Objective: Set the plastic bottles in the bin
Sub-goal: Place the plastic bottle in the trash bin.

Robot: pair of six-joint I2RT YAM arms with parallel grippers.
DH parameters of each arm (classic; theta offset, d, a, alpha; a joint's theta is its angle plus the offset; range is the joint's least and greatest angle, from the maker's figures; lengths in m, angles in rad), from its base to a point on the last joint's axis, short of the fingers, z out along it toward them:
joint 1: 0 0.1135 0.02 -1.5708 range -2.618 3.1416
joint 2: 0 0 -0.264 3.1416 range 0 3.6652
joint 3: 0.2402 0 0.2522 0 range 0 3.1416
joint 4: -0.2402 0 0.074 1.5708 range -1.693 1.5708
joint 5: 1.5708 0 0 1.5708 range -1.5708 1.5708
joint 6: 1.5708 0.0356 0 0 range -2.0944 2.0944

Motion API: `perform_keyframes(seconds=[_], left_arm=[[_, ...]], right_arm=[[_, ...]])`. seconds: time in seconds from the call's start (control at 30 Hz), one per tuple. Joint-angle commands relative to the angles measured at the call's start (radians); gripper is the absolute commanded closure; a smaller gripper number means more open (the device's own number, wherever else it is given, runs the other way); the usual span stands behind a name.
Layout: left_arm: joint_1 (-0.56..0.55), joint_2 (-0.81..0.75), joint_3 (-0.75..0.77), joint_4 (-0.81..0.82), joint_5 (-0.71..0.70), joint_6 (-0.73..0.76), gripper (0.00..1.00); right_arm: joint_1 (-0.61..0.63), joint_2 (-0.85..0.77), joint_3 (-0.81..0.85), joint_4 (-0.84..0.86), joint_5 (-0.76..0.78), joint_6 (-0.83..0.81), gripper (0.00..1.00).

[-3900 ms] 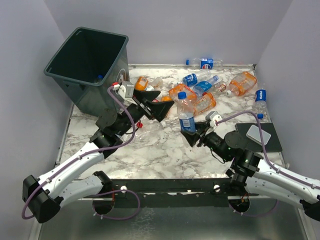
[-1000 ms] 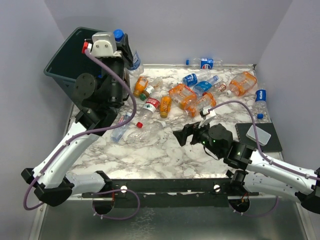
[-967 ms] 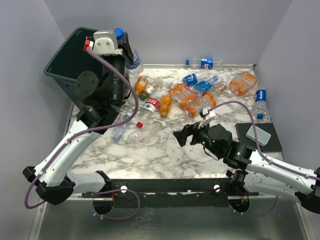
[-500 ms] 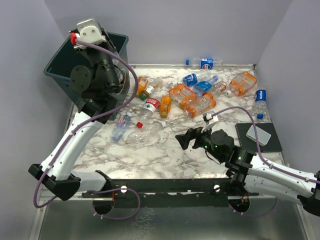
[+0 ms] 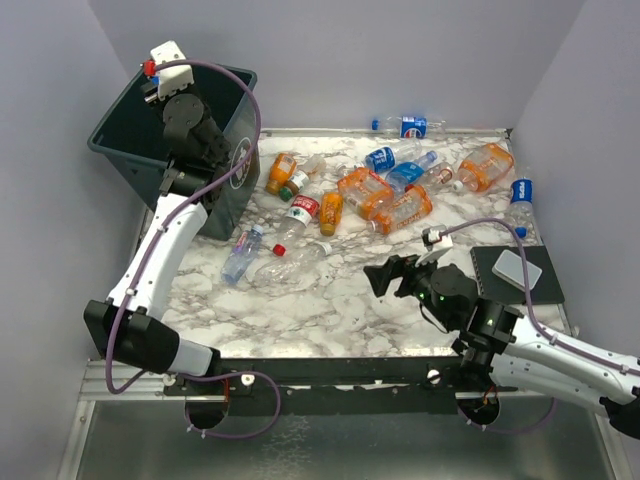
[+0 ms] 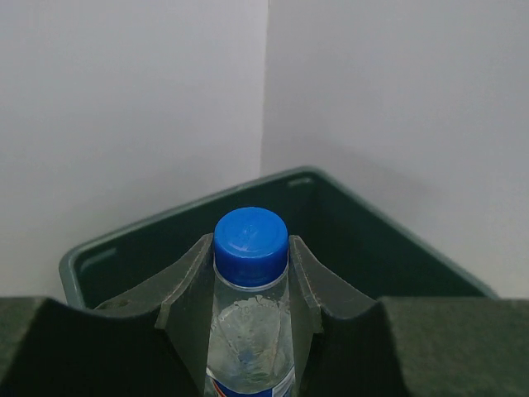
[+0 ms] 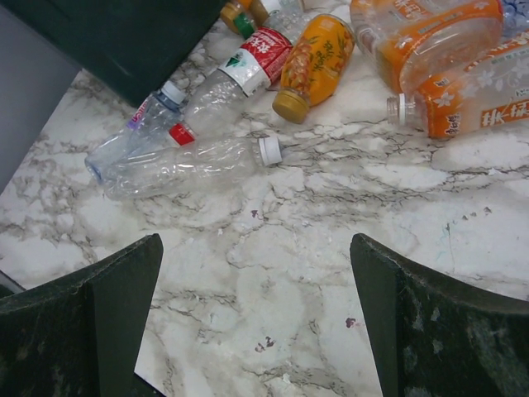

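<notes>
while the left claw (image 6: 250, 258) clenches a blue-capped bottle (image 6: 250, 331) by its neck above the open bin (image 6: 355, 240), we see the right claw (image 7: 254, 248) spread wide over the counter (image 7: 281, 331), near loose bottles (image 7: 186, 165) lying flat.

One bin (image 5: 128, 120). Roughly fourteen bottles lie on the surface (image 5: 330, 300): five orange bottles (image 5: 365, 187), four blue-labelled bottles (image 5: 380, 158), one red-labelled bottle (image 5: 300, 210), two bare clear bottles (image 5: 300, 258), and a couple too crowded to sort. One blue-capped bottle (image 6: 250, 331) sits gripped in the left claw (image 6: 250, 248). The gaping right claw (image 7: 256, 248) holds none. One dark pad (image 5: 548, 288) carries one white block (image 5: 517, 268).
</notes>
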Motion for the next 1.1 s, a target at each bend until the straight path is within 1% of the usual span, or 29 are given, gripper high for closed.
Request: perform_keyframes(seconds=[0.0,0.17,0.27,0.3,0.43,0.47,0.5,0.57,0.6,0.7,0.77,0.8,0.83,0.9,1.0,1.07], left_arm=[[0.044,0.001,-0.021,-0.167,0.001,-0.207,1.0],[0.051,0.042,-0.003,-0.28,-0.022,-0.268,1.0],[0.055,0.046,-0.022,-0.293,-0.019,-0.301,1.0],[0.057,0.045,-0.032,-0.293,-0.016,-0.304,0.97],[0.06,0.039,-0.049,-0.293,-0.003,-0.309,0.82],[0.06,0.039,-0.05,-0.292,0.001,-0.309,0.76],[0.06,0.035,-0.05,-0.293,0.004,-0.31,0.69],[0.06,0.028,-0.046,-0.293,0.01,-0.313,0.47],[0.06,0.023,-0.041,-0.292,0.015,-0.316,0.39],[0.058,0.002,-0.014,-0.308,0.046,-0.327,0.21],[0.048,-0.01,0.011,-0.32,0.066,-0.335,0.11],[0.039,-0.019,0.022,-0.326,0.086,-0.337,0.05],[0.023,-0.027,0.035,-0.335,0.109,-0.34,0.01],[-0.016,-0.037,0.061,-0.361,0.153,-0.341,0.01],[-0.154,-0.042,0.083,-0.395,0.206,-0.316,0.01],[-0.258,-0.04,0.08,-0.417,0.24,-0.292,0.01]], right_arm=[[0.004,-0.056,-0.022,-0.07,0.074,0.029,0.0],[0.003,-0.059,-0.019,-0.081,0.099,0.032,0.0],[0.003,-0.051,-0.01,-0.08,0.114,0.029,0.0],[0.003,-0.049,-0.007,-0.08,0.118,0.027,0.0],[0.003,-0.05,0.001,-0.089,0.128,0.015,0.0],[0.003,-0.05,0.004,-0.094,0.132,0.014,0.0],[0.003,-0.051,0.006,-0.099,0.137,0.011,0.0],[0.003,-0.052,0.013,-0.107,0.143,0.007,0.0],[0.003,-0.052,0.016,-0.112,0.146,0.007,0.0],[0.003,-0.051,0.028,-0.124,0.152,0.005,0.0],[0.003,-0.041,0.039,-0.131,0.15,0.005,0.0],[0.003,-0.029,0.048,-0.136,0.148,0.007,0.0],[0.003,-0.017,0.058,-0.141,0.145,0.011,0.0],[0.0,0.018,0.079,-0.146,0.135,0.017,0.0],[-0.033,0.083,0.112,-0.144,0.088,0.028,0.0],[-0.096,0.132,0.136,-0.149,0.021,0.046,0.0]])
